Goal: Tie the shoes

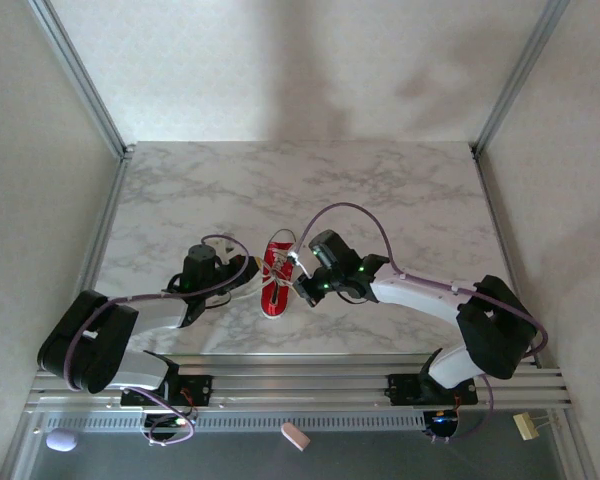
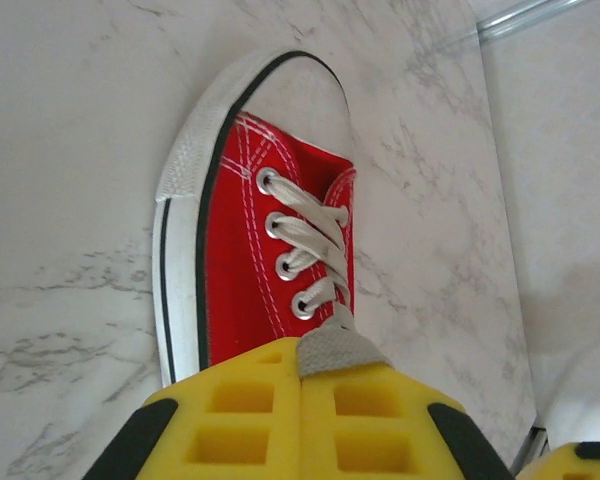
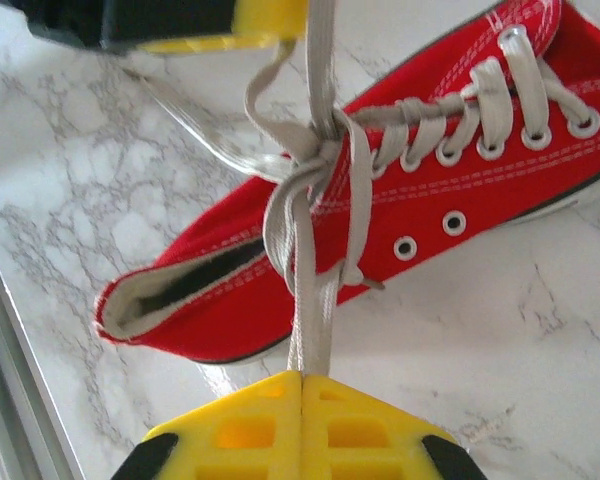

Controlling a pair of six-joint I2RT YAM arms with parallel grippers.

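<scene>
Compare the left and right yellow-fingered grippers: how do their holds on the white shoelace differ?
Side: the left gripper sits left of the red canvas sneaker, the right gripper on its right.
Strand: the left gripper pinches the white lace just past the nearest eyelets, a short stretch; the right gripper holds a longer stretch running from the crossing.
Shared: both are shut, each on a loop of lace.

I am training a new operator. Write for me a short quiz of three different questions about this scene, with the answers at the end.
1. True or false: the right gripper is open.
2. The shoe is: A blue, B red, C green.
3. Fill in: the left gripper, like the right one, pinches a white ____.
Key: 1 false; 2 B; 3 lace.
</scene>
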